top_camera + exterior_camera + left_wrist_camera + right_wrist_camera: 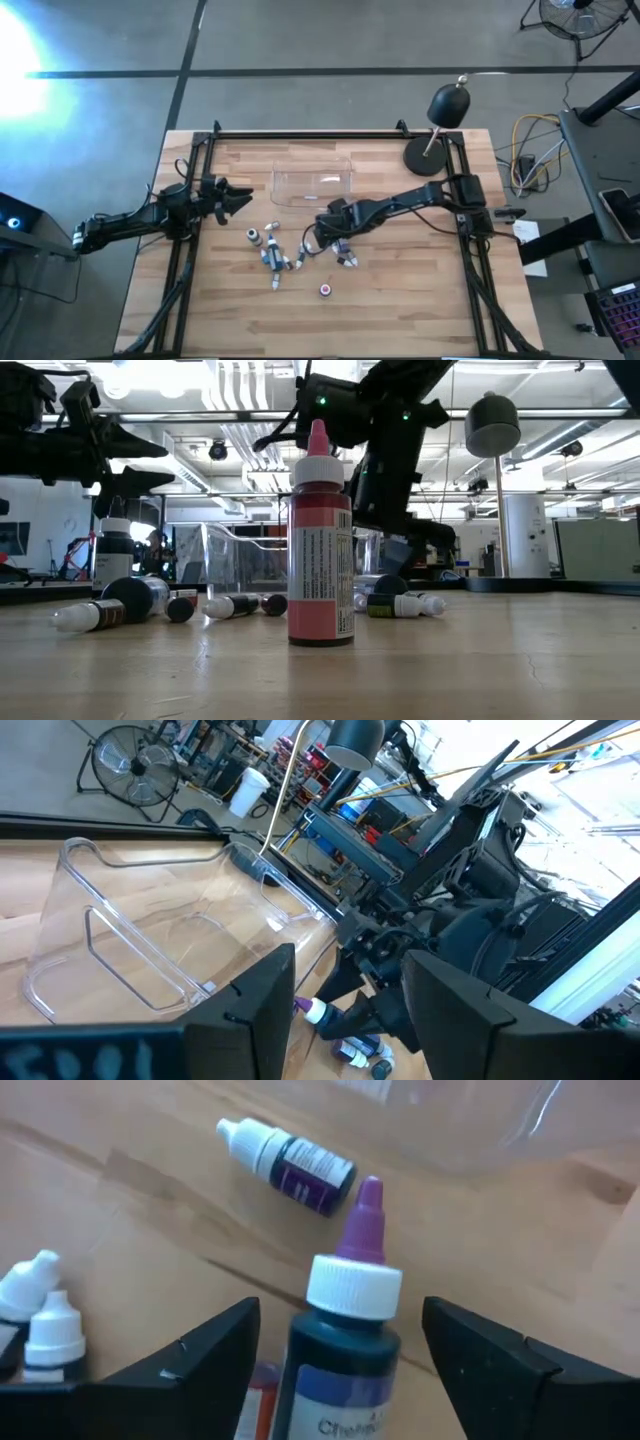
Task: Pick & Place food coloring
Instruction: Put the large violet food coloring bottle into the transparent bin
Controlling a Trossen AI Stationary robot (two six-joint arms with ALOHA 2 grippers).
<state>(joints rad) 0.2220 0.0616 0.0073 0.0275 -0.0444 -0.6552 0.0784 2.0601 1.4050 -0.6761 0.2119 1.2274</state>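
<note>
Several small food coloring bottles lie on their sides on the wooden table (270, 258), (230, 605); most have white caps. One red bottle (320, 530) stands upright near the table's near edge (325, 290). My right gripper (322, 232) is low over the cluster and open. In the right wrist view its fingers (200, 1355) stand on either side of a dark bottle with a white cap and purple tip (345, 1330), with a gap on each side. My left gripper (238, 198) hangs open in the air left of the tray (350, 960).
A clear rectangular plastic tray (313, 180) sits just beyond the bottles toward the far edge (130, 950). A black desk lamp (430, 155) stands at the far right corner. Black frame rails (190, 250) run along the table's sides. Bare wood lies toward the near edge.
</note>
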